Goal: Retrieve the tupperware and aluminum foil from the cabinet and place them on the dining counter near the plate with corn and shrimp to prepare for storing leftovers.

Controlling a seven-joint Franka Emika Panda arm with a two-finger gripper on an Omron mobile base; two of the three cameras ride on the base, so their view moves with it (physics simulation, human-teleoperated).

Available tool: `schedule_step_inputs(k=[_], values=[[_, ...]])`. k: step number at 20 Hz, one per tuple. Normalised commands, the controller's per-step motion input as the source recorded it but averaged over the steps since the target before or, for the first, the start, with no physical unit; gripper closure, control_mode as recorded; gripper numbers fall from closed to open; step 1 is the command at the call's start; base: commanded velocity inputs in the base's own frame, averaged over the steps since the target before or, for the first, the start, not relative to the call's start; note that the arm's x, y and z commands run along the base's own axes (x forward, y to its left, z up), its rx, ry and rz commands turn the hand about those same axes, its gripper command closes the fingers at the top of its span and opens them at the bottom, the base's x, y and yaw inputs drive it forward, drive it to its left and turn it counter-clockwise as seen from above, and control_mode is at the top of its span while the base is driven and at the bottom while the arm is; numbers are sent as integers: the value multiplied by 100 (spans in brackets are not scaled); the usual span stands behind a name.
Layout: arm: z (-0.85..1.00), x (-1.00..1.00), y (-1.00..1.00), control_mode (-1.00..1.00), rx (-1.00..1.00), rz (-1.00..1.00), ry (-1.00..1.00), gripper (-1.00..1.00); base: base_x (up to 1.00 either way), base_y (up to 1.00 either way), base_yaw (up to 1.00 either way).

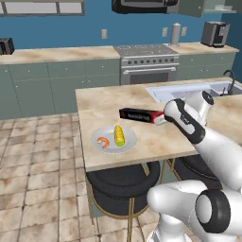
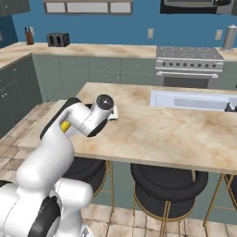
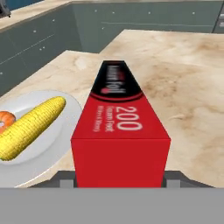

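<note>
Black along most of its length and red at the near end, the aluminum foil (image 3: 119,131) is seen held above the beige marbled table (image 1: 156,142), just beside the plate (image 1: 106,146) that carries the corn (image 1: 119,135) and the shrimp (image 1: 103,141). The gripper (image 3: 120,181) is placed at the red end of the box, one dark tip on each side of it, and the tips hold the box.

A risk is judged here: if the hand is lowered too close to the plate, the box could be pushed against it (the corn lies close to that rim and could roll off).

White lettering and the number 200 are read on the top face of the box, with a small red mark.
</note>
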Motion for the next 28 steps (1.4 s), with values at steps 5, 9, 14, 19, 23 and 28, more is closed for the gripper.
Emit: schedule_step_inputs(k=[5, 9, 14, 19, 23, 28], values=[[-54, 27, -9, -100, 0, -9, 0, 100, 0, 0, 0], [-62, 0, 12, -100, -2, -5, 10, 100, 0, 0, 0], [-75, -9, 44, -100, -7, -2, 28, 100, 0, 0, 0], [-64, -6, 53, -100, -7, -1, 36, 100, 0, 0, 0], [-55, -9, 40, -100, -5, 0, 38, -100, 0, 0, 0], [-11, -92, 6, -100, -1, 0, 9, -100, 0, 0, 0]])
